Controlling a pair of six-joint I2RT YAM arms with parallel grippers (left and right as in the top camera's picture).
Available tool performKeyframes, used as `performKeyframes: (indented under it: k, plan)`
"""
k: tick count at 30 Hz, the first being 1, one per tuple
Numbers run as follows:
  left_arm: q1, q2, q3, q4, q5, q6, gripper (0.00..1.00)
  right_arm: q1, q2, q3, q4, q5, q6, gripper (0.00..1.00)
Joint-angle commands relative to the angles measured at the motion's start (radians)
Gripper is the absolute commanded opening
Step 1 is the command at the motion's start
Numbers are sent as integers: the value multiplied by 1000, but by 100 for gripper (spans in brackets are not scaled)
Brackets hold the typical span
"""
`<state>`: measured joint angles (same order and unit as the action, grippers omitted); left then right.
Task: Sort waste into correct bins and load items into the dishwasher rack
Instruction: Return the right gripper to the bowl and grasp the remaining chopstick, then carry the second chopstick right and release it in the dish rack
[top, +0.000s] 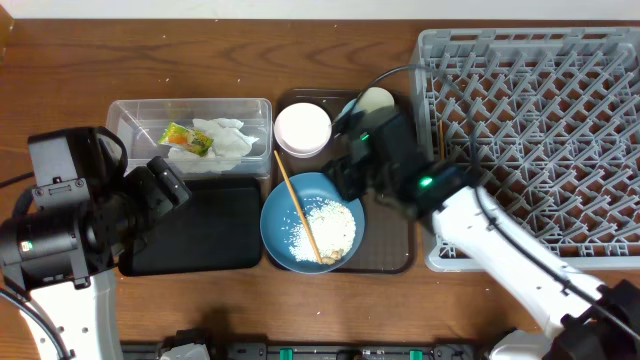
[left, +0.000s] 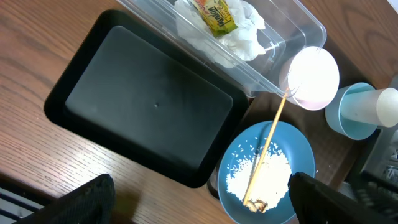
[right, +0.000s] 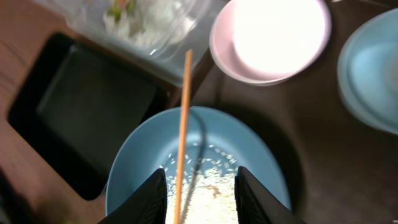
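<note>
The dark-blue dish (top: 285, 215) holds loose white rice (top: 330, 228) and a wooden chopstick (top: 296, 205) that leans over its rim. My right gripper (top: 345, 178) is open just above the dish. In the right wrist view (right: 202, 196) the chopstick (right: 182, 124) runs between the fingers, close to the left one, ungripped. The white bowl (top: 302, 128) and the light-blue bowl (left: 354, 112) with the white cup (left: 388, 106) stand behind the dish. The clear tub (top: 135, 115) holds the napkin (top: 228, 140) and wrapper (top: 185, 138). My left gripper (top: 168, 185) is open and empty beside the black tray (top: 195, 232).
The brown serving tray (top: 392, 250) lies under the dish and bowls. The grey dishwasher rack (top: 540, 130) stands at the right, and my right arm crosses its near-left corner. Bare wooden table lies in front of the black tray (left: 74, 168).
</note>
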<state>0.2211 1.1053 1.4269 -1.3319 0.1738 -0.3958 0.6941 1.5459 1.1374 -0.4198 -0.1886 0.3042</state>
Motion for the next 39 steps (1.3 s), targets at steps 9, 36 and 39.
performKeyframes:
  k: [9,36,39]
  plan:
    - [5,5,17,-2,-9,-2,91,213,228,13,151,294,4,45]
    - [5,5,17,-2,-9,-2,91,231,329,18,219,304,6,8]
    - [5,5,17,-2,-9,-2,91,227,239,20,210,305,5,5]
